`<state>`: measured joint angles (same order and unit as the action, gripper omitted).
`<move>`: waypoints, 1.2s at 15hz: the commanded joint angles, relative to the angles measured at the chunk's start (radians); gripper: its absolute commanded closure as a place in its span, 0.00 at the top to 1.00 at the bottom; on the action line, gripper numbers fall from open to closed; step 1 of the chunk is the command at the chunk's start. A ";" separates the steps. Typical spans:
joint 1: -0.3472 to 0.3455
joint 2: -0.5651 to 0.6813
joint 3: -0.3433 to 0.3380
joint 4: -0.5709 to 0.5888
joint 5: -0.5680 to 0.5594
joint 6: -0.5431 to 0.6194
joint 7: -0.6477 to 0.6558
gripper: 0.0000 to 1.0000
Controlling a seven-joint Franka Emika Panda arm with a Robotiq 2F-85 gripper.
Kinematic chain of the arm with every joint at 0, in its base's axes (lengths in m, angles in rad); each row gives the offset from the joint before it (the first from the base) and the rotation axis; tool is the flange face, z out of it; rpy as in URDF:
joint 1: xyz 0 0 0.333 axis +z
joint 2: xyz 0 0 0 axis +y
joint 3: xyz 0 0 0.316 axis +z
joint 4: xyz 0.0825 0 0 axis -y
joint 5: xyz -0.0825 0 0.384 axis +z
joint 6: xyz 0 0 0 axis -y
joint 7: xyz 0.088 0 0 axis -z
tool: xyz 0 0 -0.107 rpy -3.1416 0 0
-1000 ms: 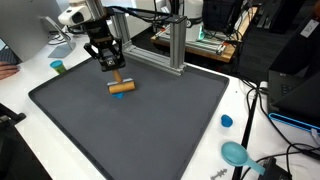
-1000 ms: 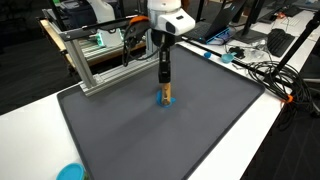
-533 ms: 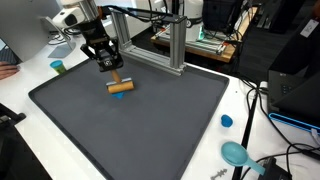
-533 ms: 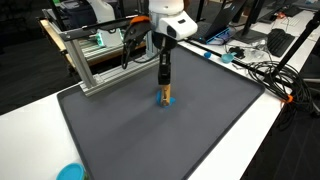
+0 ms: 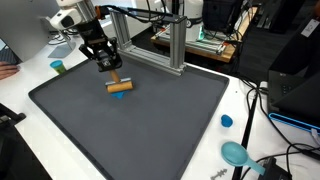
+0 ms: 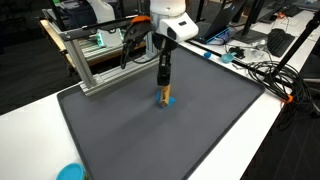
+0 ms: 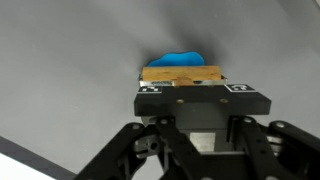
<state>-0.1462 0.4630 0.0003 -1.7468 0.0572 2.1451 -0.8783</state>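
A short wooden piece (image 5: 120,86) lies level just above the dark mat (image 5: 150,130), with something blue (image 5: 118,97) under it. My gripper (image 5: 113,72) comes down onto it from above and is shut on the wooden piece. In an exterior view the gripper (image 6: 165,85) stands upright over the wooden piece (image 6: 166,94), and the blue bit (image 6: 166,103) touches the mat. The wrist view has the wooden piece (image 7: 182,73) right at the gripper (image 7: 195,88), the blue thing (image 7: 178,59) beyond it; the fingertips themselves are hidden behind the gripper's body.
An aluminium frame (image 5: 170,45) stands at the mat's far edge, also seen as frame (image 6: 100,60). A small blue cap (image 5: 227,121) and a teal round object (image 5: 236,153) lie off the mat. A teal cup (image 5: 58,67) stands by the corner. Cables (image 6: 265,70) trail on the white table.
The wrist has drifted slightly sideways; the wooden piece has hardly moved and the gripper stays shut.
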 commanded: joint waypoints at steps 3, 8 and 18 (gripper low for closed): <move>-0.010 0.000 0.011 0.002 -0.006 -0.003 0.004 0.47; 0.017 -0.043 -0.003 -0.093 -0.047 0.072 0.074 0.22; 0.073 -0.053 -0.030 -0.160 -0.217 0.084 0.367 0.22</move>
<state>-0.0812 0.3898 -0.0054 -1.8717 -0.0914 2.2544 -0.5904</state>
